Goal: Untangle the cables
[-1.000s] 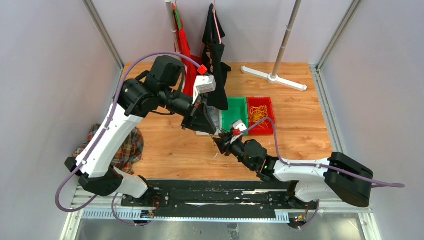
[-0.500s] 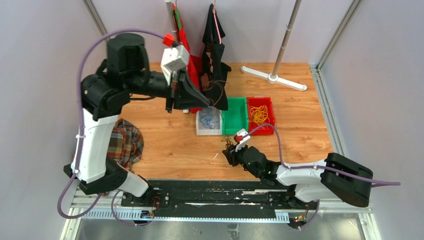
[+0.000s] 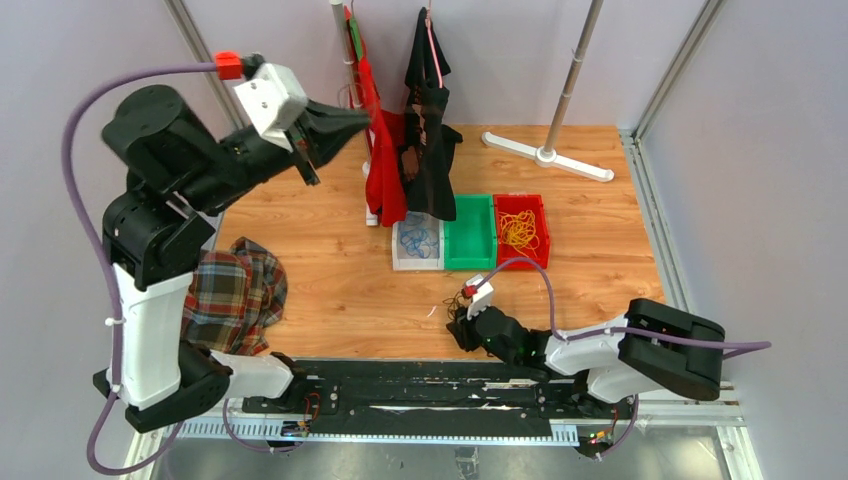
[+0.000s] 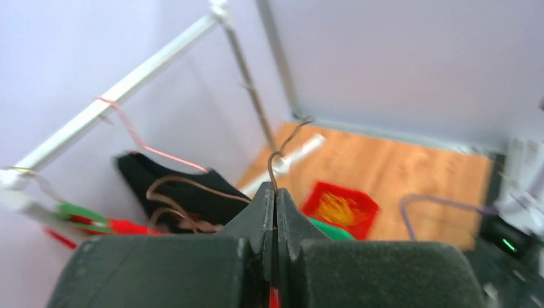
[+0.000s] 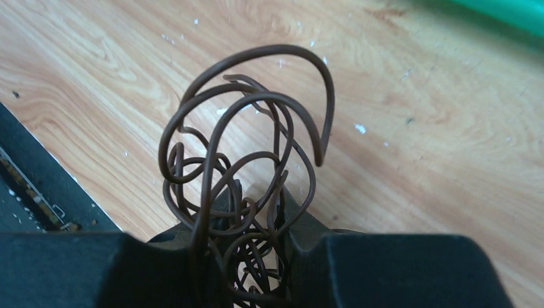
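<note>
My left gripper (image 3: 357, 117) is raised high at the back left. In the left wrist view its jaws (image 4: 276, 192) are shut on one thin brown cable strand (image 4: 277, 157) that sticks up from the tips. My right gripper (image 3: 458, 320) is low over the table near the front edge. In the right wrist view (image 5: 256, 200) it is shut on a tangled brown cable bundle (image 5: 247, 138). Blue cables (image 3: 418, 240) lie in a white tray. Yellow cables (image 3: 518, 229) lie in a red bin (image 3: 540, 262). I cannot trace the strand between the two grippers.
A green bin (image 3: 470, 232) stands between the white tray and the red bin. Red (image 3: 384, 180) and black (image 3: 432, 140) garments hang at the back. A plaid cloth (image 3: 237, 290) lies at the left. A white stand base (image 3: 548, 155) is at the back right.
My left arm has swung up and to the back left, away from the bins, with its jaws shut. My right gripper has drawn back toward the near edge with the brown bundle.
</note>
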Controlling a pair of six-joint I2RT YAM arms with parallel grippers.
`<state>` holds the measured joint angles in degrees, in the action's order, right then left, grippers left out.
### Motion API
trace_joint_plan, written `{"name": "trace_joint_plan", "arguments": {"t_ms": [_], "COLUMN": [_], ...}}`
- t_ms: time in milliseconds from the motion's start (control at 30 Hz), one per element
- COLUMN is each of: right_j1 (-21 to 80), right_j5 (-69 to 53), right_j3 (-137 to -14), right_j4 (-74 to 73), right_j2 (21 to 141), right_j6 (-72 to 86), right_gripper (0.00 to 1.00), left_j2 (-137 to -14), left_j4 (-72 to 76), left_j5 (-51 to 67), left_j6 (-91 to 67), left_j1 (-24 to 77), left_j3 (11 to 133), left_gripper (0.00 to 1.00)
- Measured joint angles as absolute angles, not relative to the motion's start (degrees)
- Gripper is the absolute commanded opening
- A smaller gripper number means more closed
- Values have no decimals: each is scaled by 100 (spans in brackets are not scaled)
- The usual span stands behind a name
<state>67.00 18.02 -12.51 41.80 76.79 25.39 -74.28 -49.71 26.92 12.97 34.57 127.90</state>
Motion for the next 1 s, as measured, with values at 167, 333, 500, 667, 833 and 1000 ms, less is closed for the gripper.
{"name": "trace_joint_plan", "arguments": {"t_ms": [167, 333, 500, 667, 833, 1000], "right_j1": [6897, 6987, 7011, 7011, 7008, 6914], "right_j5": [1817, 1798, 1592, 1297, 1221, 1765], "right_j3": [-1236, -1264, -1870, -2818, -3122, -2943], "right_j4": [4259, 4379, 3435, 2657, 2215, 1747], "right_j2": [7891, 7966, 7537, 6759, 6173, 5699], "right_j6": [2652, 2709, 2565, 2324, 2222, 2274], "right_gripper": [26, 50, 68, 69, 68, 63], "left_j2": [-7286, -7175, -6941, -6698, -6790, -7008], "left_j4": [-3804, -3395, -3688, -4136, -4517, -4685], "left_j5": [1588, 1247, 1734, 2279, 2657, 3044], "left_j6": [1417, 1514, 1503, 1472, 1413, 1264], "left_j1": [3457, 3457, 3457, 3457, 3452, 3452], "left_j3": [12838, 12853, 12398, 11292, 10409, 9935], "left_gripper": [0, 0, 0, 0, 0, 0]}}
